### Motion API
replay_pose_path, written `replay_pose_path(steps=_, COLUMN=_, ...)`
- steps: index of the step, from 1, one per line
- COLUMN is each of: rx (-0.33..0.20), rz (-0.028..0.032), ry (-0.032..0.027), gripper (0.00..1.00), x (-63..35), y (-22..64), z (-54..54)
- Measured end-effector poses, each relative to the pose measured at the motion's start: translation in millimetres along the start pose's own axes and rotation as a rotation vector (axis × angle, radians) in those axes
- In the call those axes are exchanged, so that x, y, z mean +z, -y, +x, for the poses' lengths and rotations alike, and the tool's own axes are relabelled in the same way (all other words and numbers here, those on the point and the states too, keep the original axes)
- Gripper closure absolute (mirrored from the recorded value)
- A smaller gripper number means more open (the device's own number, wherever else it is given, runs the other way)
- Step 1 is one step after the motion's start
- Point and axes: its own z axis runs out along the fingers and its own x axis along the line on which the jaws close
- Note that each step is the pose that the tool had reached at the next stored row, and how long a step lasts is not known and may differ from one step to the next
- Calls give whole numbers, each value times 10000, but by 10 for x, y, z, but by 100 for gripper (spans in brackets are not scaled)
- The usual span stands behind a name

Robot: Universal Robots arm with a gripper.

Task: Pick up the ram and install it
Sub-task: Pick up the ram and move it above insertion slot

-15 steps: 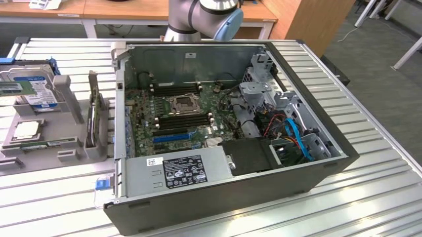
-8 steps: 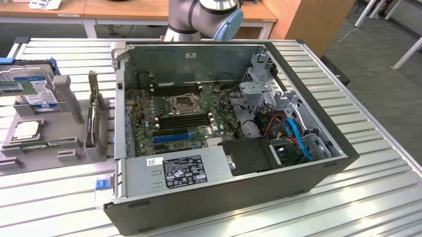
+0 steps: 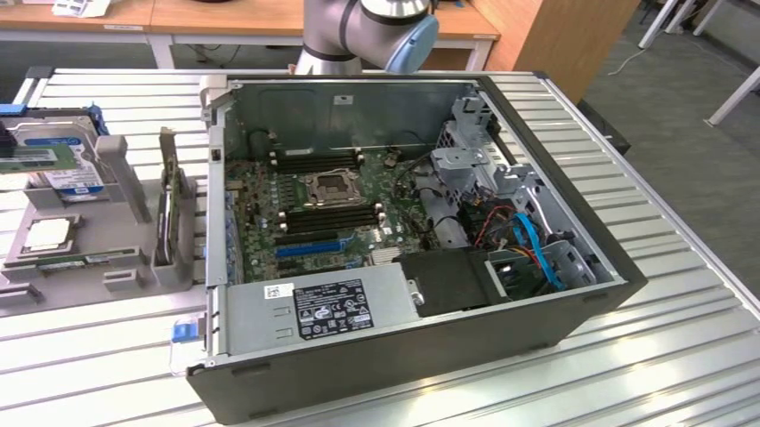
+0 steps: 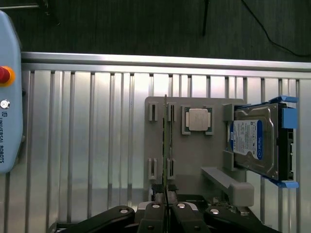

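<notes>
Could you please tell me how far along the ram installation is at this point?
Done: the pick-up. The motherboard slots in the open case seem to hold no green stick. In hand: the gripper holds the ram above the grey holder. Left: the install.

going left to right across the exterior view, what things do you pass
hard drive → upright thin board → processor socket on the motherboard → blue cables
</notes>
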Motion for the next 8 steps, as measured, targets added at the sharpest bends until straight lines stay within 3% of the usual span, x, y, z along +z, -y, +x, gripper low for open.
replay_pose_path(steps=8, rx=-1, rz=-2, ry=1, gripper=88, x=-6, y=134, z=-1)
